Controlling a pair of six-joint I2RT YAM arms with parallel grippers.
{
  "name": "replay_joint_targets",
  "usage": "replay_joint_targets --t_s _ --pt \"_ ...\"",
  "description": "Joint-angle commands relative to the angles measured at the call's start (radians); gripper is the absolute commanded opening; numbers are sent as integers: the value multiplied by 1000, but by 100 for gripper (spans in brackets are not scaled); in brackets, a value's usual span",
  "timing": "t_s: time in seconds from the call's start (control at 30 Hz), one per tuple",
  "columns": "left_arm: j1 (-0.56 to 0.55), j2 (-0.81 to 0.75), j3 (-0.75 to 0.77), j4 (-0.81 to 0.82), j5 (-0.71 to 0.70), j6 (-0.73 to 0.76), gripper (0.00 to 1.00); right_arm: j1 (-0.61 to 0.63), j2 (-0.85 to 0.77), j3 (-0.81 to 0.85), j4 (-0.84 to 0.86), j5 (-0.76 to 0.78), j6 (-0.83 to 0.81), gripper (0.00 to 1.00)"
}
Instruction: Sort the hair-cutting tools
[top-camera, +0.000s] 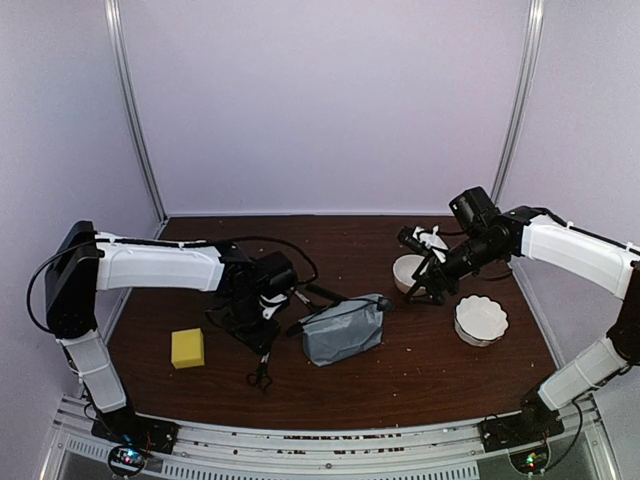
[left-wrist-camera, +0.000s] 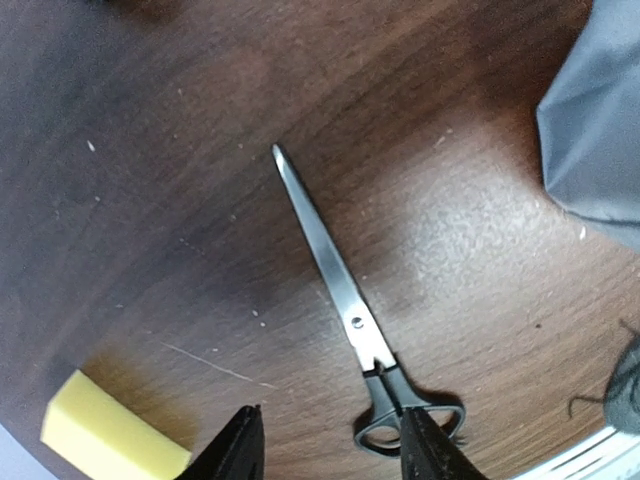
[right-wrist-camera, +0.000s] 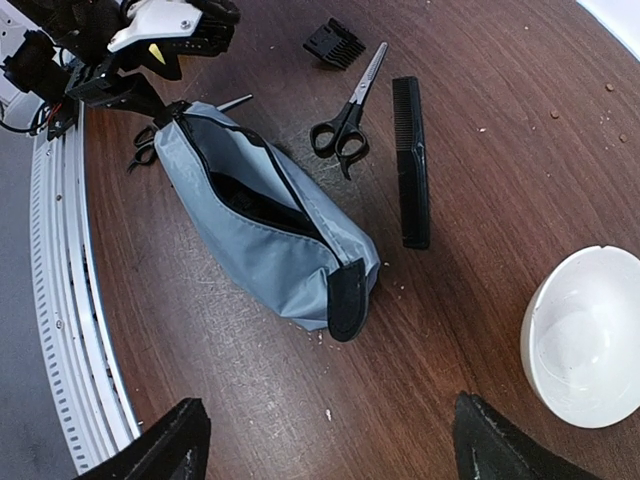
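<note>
The left tool (left-wrist-camera: 335, 450) is gaping over steel black-handled scissors (left-wrist-camera: 335, 270). The right tool (right-wrist-camera: 335, 445) is hanging open, its view showing a slim black comb (right-wrist-camera: 412, 165) at one o'clock, missing from the left's.

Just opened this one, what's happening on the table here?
The left arm's tool stands open low over a pair of scissors lying flat on the table near a yellow block; it is not gripping them. The right arm's tool hangs open and empty, apart from the unzipped grey pouch. A second pair of scissors, the comb and a small black attachment lie loose beside the pouch.
</note>
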Motion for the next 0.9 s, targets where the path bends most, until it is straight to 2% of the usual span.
replay_joint_targets --t_s 0.0,0.23,0.53,0.7,0.87 --pt "-21 18 -36 57 48 -145 50 9 1 24 -8 18 -20 86" --pt "-62 49 -90 124 98 -239 48 12 5 25 -12 32 -32 86" --pt "-61 110 -138 155 92 -310 37 20 9 25 -20 45 -44 86" --pt "-62 122 -155 138 74 -297 24 26 14 27 -25 50 -48 86" --pt "-61 84 -139 56 -3 -264 12 28 13 28 -27 49 -48 86"
